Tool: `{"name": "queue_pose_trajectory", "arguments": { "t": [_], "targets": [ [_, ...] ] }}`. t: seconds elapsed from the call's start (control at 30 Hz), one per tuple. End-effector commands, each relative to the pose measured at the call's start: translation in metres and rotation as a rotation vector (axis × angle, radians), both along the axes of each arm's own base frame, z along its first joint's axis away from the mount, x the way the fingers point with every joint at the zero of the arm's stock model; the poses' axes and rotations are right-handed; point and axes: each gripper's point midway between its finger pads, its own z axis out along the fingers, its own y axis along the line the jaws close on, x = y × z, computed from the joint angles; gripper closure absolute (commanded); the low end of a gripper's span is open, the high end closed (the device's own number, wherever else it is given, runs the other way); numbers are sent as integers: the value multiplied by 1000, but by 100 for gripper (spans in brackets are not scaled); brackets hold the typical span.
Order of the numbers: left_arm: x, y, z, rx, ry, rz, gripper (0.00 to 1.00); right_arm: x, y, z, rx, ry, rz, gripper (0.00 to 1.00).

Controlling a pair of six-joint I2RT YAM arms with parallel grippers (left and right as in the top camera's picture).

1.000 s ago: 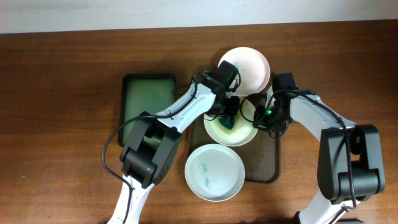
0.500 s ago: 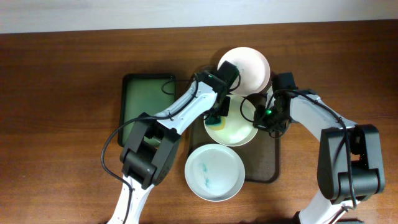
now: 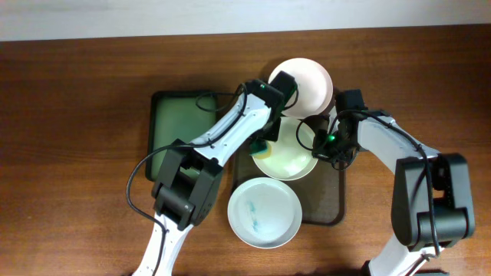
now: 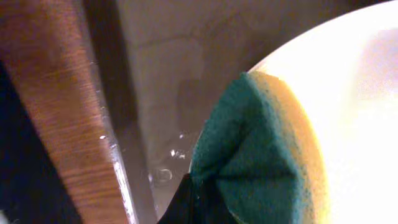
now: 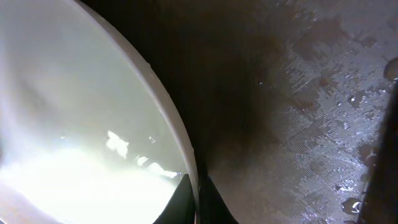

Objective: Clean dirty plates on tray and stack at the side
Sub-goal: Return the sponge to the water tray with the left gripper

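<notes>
Centre frame, the left claw (image 3: pixel 265 138) is clamped on a green-and-yellow sponge (image 4: pixel 261 162), pressed at the left rim of the middle plate (image 3: pixel 295 159). The right claw (image 3: pixel 331 142) pinches that plate's right rim. The plate sits on a wet dark tray (image 3: pixel 331 201). A lower plate (image 3: pixel 265 212), smeared blue-green, overhangs the tray's lower left, and an upper plate (image 3: pixel 311 83) lies above. A green tray (image 3: pixel 173 123) rests on the table (image 3: pixel 77 153) at left.
</notes>
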Motion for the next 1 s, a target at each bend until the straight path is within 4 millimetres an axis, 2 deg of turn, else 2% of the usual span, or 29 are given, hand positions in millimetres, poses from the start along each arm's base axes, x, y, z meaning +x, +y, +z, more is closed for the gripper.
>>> {"name": "queue_pose_trajectory", "arguments": {
  "t": [0.0,0.1,0.2,0.23,0.27,0.33,0.37,0.43,0.5,0.67,0.7,0.73,0.77,0.8,0.83,0.87,0.93,0.97],
  "targets": [
    [25,14,26,-10,-46,30,100,-20,-32,-23,-138,99,-41,96],
    [21,9,41,-46,-26,-4,100,-22,-31,-23,-138,104,-40,96],
    [18,24,65,-32,-28,-24,100,-22,-31,-23,-138,102,-18,96],
    [18,36,74,-13,-32,-8,100,-22,-31,-23,-139,101,-13,96],
    [19,57,84,25,-37,24,100,-22,-31,-23,-139,95,4,96],
    [20,91,91,68,-16,82,100,-22,-31,-23,-139,94,12,96],
    [20,100,91,76,-5,99,100,-22,-31,-23,-139,93,12,96],
    [21,136,86,97,38,173,100,-20,-31,-23,-139,85,13,96],
    [23,155,75,97,62,218,100,-18,-30,-23,-135,77,13,96],
    [14,195,21,121,135,302,100,-18,-30,-23,-135,75,13,95],
    [12,203,11,124,146,320,100,-17,-30,-23,-135,73,13,85],
    [10,211,8,114,163,341,100,-17,-30,-23,-135,71,12,55],
    [10,211,9,88,169,341,100,-17,-30,-23,-135,72,13,53],
    [10,209,14,48,173,341,95,-17,-29,-23,-129,71,13,57],
    [10,208,18,28,167,346,87,-16,-28,-23,-124,70,13,73],
    [11,206,29,-8,148,352,79,-16,-25,-22,-108,67,15,96],
    [14,204,59,-52,77,352,61,-13,-10,-13,-20,62,24,96],
    [14,204,77,-66,35,351,46,-11,-5,-5,11,50,42,96]
  ]
}}
